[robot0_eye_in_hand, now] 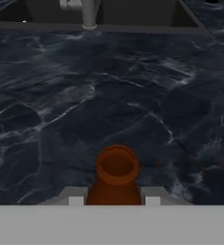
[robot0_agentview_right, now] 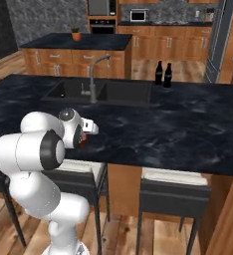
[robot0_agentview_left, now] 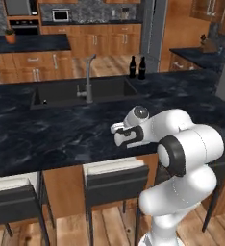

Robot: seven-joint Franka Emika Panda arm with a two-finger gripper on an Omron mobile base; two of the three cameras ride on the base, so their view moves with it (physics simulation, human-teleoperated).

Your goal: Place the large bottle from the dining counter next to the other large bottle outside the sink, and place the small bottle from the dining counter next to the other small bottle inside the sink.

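Step in hand: second half of the task, the small bottle. Two tall dark bottles (robot0_agentview_left: 137, 67) stand together on the far tabletop, right of the sink (robot0_agentview_left: 61, 91), so I judge the large-bottle half done.

Tool (robot0_eye_in_hand: 115, 201): closed narrowly on the small bottle (robot0_eye_in_hand: 116, 174). In the hand view its amber neck and open mouth rise between the two fingertips (robot0_eye_in_hand: 76, 200), which press it from either side. In the right base view a bit of red-brown shows under the wrist, at the near edge of the dining counter (robot0_agentview_right: 178, 129). Whether the bottle's base is off the tabletop I cannot tell.

Position: bottle and tool sit at the near edge of the counter, well apart from the sink, which lies at the far side with the faucet (robot0_agentview_left: 88, 79) in between.

The other small bottle: too small to make out in the basin from here.

Next move, my judgement: keep the arm as it is, holding the bottle, and drive the base left along the counter toward its end; later, lower into the basin beside its partner. Keep it upright; watch the faucet neck and basin wall.
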